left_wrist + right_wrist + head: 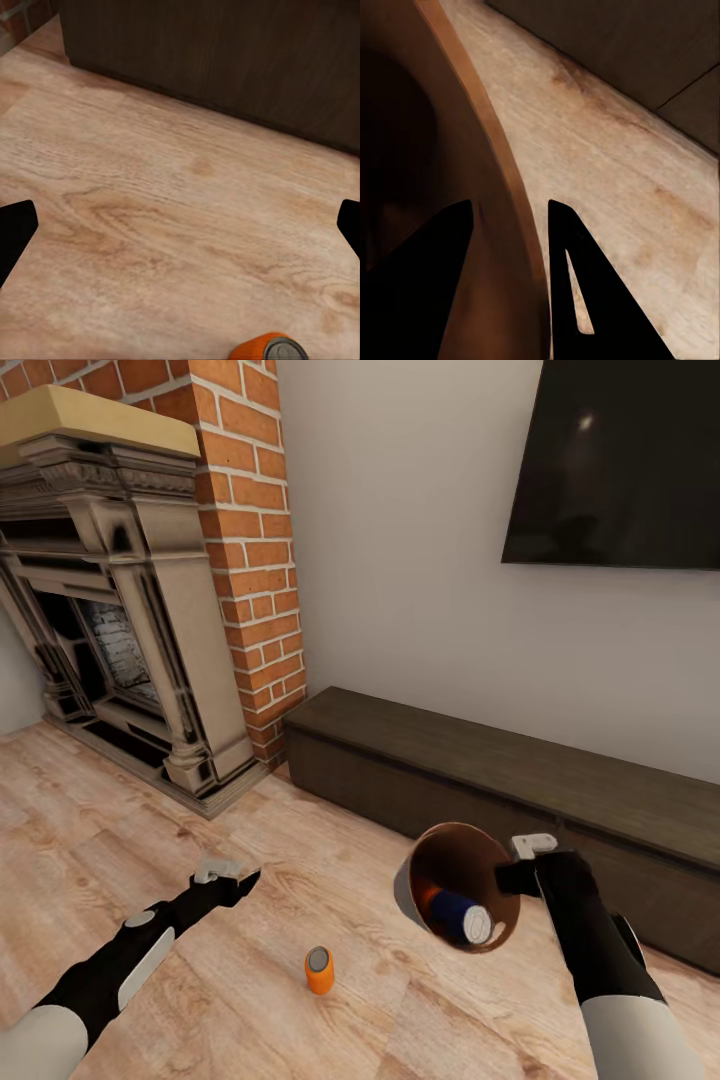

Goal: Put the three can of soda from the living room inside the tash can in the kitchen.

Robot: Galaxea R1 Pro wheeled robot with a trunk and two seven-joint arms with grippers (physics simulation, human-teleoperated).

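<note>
A robot is standing in a living room with a brick fireplace (120, 610), a wall-mounted TV (620, 460) and a long low dark cabinet (500, 780) along the wall. One orange soda can (319, 970) is standing upright on the light wood floor (150, 830), its long axis vertical and its grey top facing up. The left gripper (240, 875) is hovering above the floor with its fingers spread wide and gripping nothing. The can is lying near it, toward the robot and a little toward its right side, so it sits behind and below the fingertips rather than between them. In the left wrist view the can (268, 347) is just peeking in at the frame edge, well off the gap between the two dark fingertips (15, 232). The right gripper (522, 863) is pinching the rim of the tash can (460, 885), one finger (420, 277) inside the brown wall and one outside, holding it tilted with its mouth facing the camera. A dark blue can (462, 918) and some orange beside it are resting inside. The left arm looks nearer the floor can, and it is probably going to need to draw back and lower to straddle it
</note>
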